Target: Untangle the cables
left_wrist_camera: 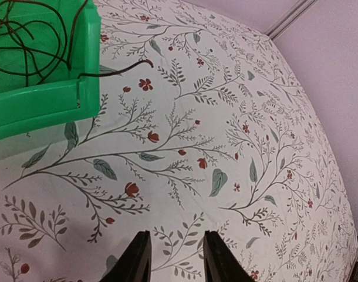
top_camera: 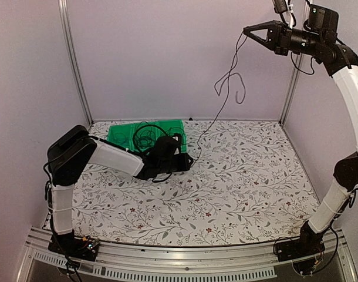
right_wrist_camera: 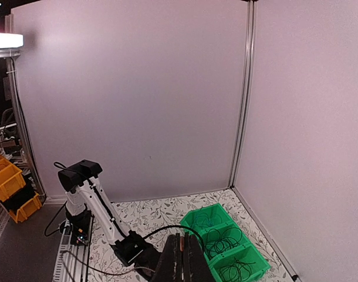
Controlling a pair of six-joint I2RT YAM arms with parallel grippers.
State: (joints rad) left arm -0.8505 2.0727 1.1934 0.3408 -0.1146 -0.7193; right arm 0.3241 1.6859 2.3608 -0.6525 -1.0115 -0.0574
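Note:
My right gripper (top_camera: 248, 30) is raised high at the back right, shut on a thin black cable (top_camera: 221, 108) that hangs down in a loose loop to the table by the green bins (top_camera: 121, 134). In the right wrist view its fingers (right_wrist_camera: 183, 236) press together on a thin strand. My left gripper (top_camera: 188, 160) is low over the table beside the bins. Its jaws (left_wrist_camera: 176, 235) stand apart with only the tablecloth between them. Coiled cables (top_camera: 145, 135) lie in the bins. One compartment holds a bluish cable (right_wrist_camera: 209, 220), the others black ones (right_wrist_camera: 227, 239).
The green bin's rim (left_wrist_camera: 50, 100) is to the upper left of my left gripper, with a cable end (left_wrist_camera: 132, 66) trailing over its edge onto the cloth. Enclosure walls and metal posts (top_camera: 72, 59) stand behind and beside the table. Yellow bins (right_wrist_camera: 9, 182) sit outside the cell.

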